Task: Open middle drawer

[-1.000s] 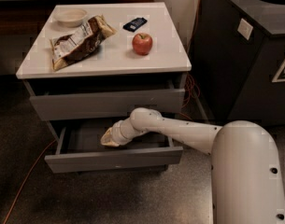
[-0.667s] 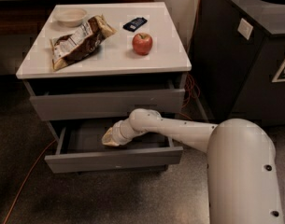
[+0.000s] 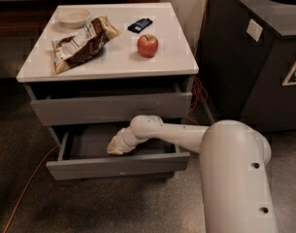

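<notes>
On the smooth white worktop (image 3: 123,64) lie a round red apple (image 3: 147,45), a crinkled brown snack bag (image 3: 81,43), a shallow white bowl (image 3: 74,17) and a small dark packet (image 3: 140,24); their print is unreadable. Below, the wide grey middle drawer (image 3: 118,165) stands pulled out. The beige claw (image 3: 117,147) sits inside its tray; I cannot tell whether it is spread or pressed together.

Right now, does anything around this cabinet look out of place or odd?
One thing stands out: the upper drawer seems slightly ajar, with a dark gap showing under the white top, though only the middle drawer was to be opened. The hand is down inside the pulled-out middle drawer. Nothing looks spilled or damaged.
</notes>
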Robot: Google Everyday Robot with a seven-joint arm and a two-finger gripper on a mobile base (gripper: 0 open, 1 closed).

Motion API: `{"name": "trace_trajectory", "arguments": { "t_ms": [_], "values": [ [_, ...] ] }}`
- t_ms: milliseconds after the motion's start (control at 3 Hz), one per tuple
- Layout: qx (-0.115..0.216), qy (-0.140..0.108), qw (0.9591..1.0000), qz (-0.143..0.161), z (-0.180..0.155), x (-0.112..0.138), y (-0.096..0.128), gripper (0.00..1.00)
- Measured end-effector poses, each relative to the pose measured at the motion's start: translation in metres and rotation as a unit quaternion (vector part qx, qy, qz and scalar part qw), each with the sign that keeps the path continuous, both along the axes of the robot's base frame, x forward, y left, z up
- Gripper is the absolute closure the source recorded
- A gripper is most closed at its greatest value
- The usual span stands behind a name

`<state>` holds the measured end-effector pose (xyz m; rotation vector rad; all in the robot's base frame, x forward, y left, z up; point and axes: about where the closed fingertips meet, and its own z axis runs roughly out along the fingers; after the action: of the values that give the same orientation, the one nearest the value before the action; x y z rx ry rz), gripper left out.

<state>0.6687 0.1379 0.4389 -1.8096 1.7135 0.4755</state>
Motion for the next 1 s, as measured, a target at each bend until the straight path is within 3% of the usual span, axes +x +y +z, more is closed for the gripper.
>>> {"name": "trace_trajectory", "arguments": {
  "t_ms": [1000],
  "values": [
    [-0.01,0.028,0.9995,0.005,-0.022,-0.016,0.006,1.0]
  ]
}}
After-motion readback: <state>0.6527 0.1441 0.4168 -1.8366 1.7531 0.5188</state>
